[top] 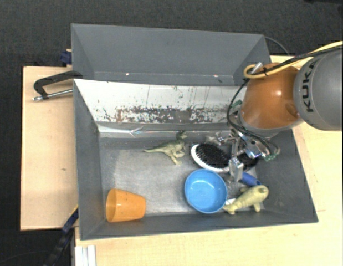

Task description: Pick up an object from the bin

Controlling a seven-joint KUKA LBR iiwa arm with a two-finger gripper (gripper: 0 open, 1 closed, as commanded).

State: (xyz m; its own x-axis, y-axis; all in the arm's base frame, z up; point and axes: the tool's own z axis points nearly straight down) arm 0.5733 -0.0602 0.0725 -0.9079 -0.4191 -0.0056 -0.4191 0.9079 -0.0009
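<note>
Orange-covered, my wrist [268, 101] reaches in from the right and points my gripper [235, 173] down just beside the blue bowl [205, 190], near the black brush [211, 155]; whether it is apart or together I cannot tell.

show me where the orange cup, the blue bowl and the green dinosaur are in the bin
orange cup [125, 205], camera view, on the middle of its side wall
blue bowl [205, 191], camera view, on its inside bottom
green dinosaur [171, 147], camera view, on its body
</note>
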